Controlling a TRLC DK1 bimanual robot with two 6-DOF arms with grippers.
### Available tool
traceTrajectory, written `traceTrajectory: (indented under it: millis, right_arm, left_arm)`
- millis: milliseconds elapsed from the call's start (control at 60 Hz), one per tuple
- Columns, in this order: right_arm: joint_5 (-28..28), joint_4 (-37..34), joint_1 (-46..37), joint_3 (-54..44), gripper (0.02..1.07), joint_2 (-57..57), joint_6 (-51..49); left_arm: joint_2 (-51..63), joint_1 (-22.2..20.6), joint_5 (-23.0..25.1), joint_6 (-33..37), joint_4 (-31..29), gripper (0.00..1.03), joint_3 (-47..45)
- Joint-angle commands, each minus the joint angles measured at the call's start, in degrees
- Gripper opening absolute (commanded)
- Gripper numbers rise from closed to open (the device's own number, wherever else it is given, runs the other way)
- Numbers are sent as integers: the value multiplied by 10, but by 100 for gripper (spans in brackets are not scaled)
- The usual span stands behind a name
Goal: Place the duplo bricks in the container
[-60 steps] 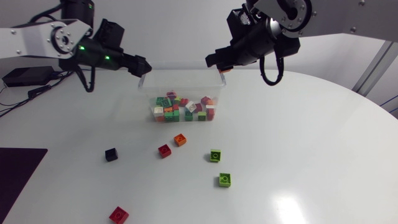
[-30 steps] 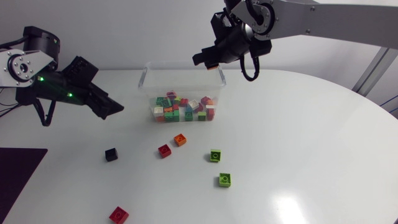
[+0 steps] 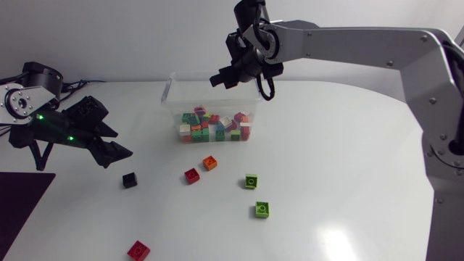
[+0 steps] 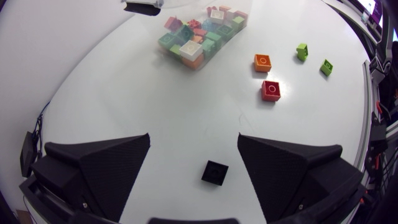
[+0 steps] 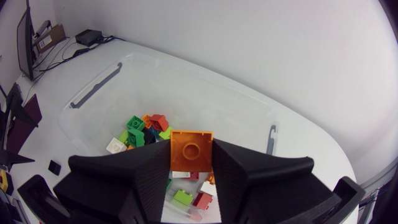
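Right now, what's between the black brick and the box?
Nothing but bare table lies between the black brick and the box; the head and left wrist views both show it.

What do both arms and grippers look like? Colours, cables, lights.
Left arm: silver-grey round joint, black wrist section with two green lights. Right arm: long silver-grey links, black joints, a black cable loop at the wrist. Left gripper and right gripper: matte black, two broad wedge fingers.

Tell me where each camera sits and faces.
Head: above the table, looking down on container, left arm, right arm.
Left wrist: on left arm, facing down at black brick; open left gripper shows.
Right wrist: on right arm, facing into container; right gripper shut on orange brick.
Shared: head and left wrist show the black brick.
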Motion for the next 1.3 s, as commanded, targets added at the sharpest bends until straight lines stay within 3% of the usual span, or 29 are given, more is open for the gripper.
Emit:
traceTrajectory:
  millis: [0, 33, 117, 150, 367, 633, 1000, 1083, 1283]
  right_arm:
    - [6, -3, -1, 43, 39, 28, -11]
    - [8, -8, -2, 50, 45, 32, -11]
    - [10, -25, -5, 65, 96, 37, -11]
    - [10, -28, -6, 63, 103, 35, -11]
    - [9, -27, -13, -1, 103, -35, -19]
    - [-12, -27, -17, -158, 103, -172, -44]
    - [-44, -46, -7, -345, 103, -292, -59]
    - [-45, -46, 0, -382, 103, -309, -68]
    - [-58, -58, 27, -463, 103, -352, -122]
  left_arm:
    - [2, 9, 3, 40, -10, 98, -15]
    - [3, 10, 3, 50, -11, 98, -19]
    - [9, 17, 3, 78, -20, 98, -22]
    - [12, 19, 3, 93, -26, 98, -23]
    - [56, 22, -15, 135, -55, 97, -1]
    - [110, -32, -113, 144, -83, 93, 24]
    - [198, -82, -176, 142, -133, 85, 81]
    - [210, -88, -187, 140, -133, 79, 86]
    - [244, -88, -202, 139, -137, 48, 97]
